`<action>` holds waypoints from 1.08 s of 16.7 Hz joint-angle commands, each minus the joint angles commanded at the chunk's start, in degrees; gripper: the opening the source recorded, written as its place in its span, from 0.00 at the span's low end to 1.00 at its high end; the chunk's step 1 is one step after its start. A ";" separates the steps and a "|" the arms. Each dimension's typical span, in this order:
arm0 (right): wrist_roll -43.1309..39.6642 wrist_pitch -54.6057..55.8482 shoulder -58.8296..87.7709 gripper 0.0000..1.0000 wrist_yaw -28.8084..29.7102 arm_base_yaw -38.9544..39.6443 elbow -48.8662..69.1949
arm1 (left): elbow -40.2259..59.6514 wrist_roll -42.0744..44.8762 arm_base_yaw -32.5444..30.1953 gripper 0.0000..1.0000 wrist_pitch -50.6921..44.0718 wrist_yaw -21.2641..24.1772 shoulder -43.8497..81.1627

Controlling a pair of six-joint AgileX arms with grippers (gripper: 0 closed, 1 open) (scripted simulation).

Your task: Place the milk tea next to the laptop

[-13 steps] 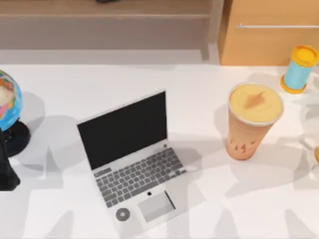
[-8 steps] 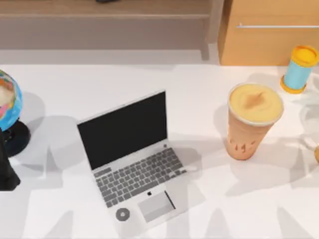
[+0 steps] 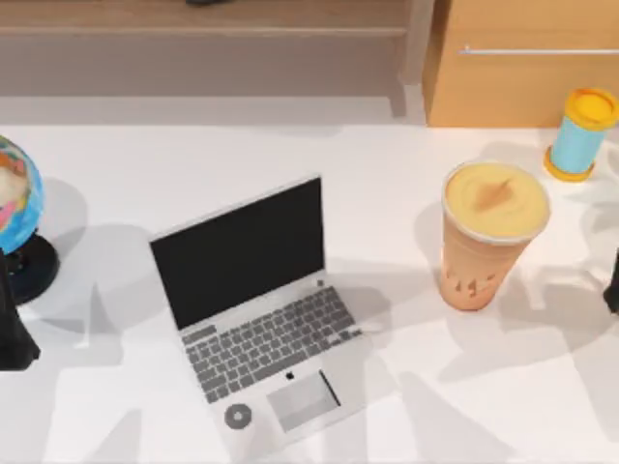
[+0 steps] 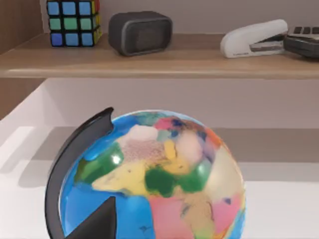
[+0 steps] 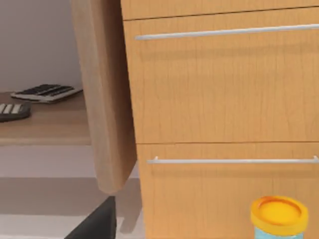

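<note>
The milk tea (image 3: 488, 237) stands on the white tabletop (image 3: 387, 164), well to the right of the laptop (image 3: 253, 309). The right gripper (image 3: 612, 285) sits at the right edge, near the cup; whether it is open or holds anything cannot be told. The cup is tall with a small bottom, so a bump could tip it. A blue can (image 3: 578, 135) stands close behind and could get knocked. The left arm (image 3: 12, 324) waits by the globe (image 3: 17, 198).

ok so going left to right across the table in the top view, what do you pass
left arm at the left edge, globe → laptop → milk tea → light-blue cylinder with yellow ends → right arm at the right edge
</note>
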 joint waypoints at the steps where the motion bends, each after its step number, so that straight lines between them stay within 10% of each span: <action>1: 0.46 4.21 4.82 1.00 2.72 3.32 0.91 | 0.00 0.00 0.00 1.00 0.00 0.00 0.00; 18: 7.30 53.60 76.00 1.00 44.62 35.34 4.98 | 0.00 0.00 0.00 1.00 0.00 0.00 0.00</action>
